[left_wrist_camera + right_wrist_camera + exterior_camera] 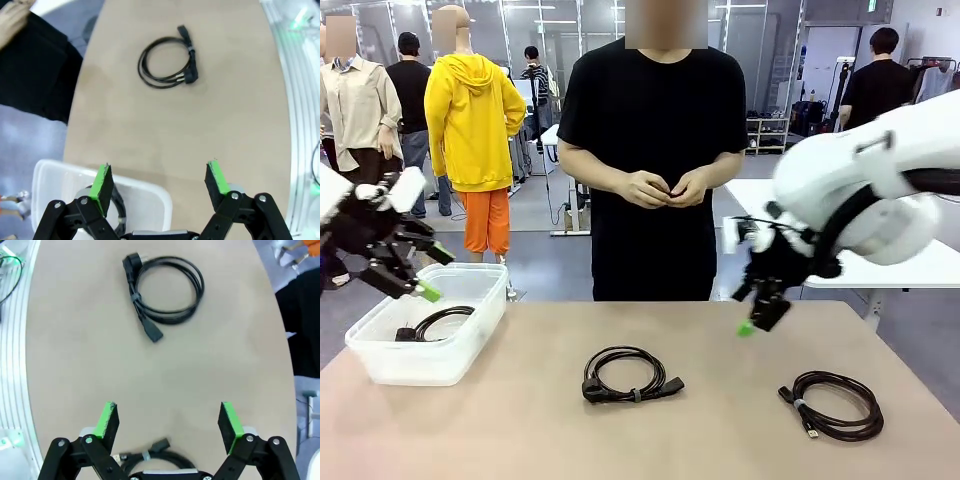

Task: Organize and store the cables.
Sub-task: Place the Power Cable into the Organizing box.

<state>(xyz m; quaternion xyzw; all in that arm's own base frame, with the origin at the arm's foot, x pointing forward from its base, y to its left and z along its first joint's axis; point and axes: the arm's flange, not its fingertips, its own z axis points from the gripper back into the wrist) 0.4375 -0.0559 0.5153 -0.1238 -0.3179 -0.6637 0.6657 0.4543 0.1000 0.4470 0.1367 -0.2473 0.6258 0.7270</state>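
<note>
**Left jaws:** spread wide, with nothing between the green pads (102,182). They hang above the corner of a translucent white plastic bin (150,195). One thin black coiled cable (435,322) lies on the bin floor, beneath one pad. Ahead of the pads is bare tan tabletop (170,135). Farther ahead, well apart, lies a second black coiled cable with a plug end (167,62). The tabletop's curved edges run along both sides of this stretch.

**Right jaws:** spread wide, nothing held, green pads (229,422) raised above the tabletop and blurred in the front view. A third black coiled cable (150,456) lies flat just behind the pads, under the base of the jaws. In the front view it sits near the tabletop's near right corner. Ahead of the pads is open tabletop, then the second cable, apart from both edges.

**Far edge:** a person in black stands behind it, hands (665,188) clasped together, off the tabletop.
</note>
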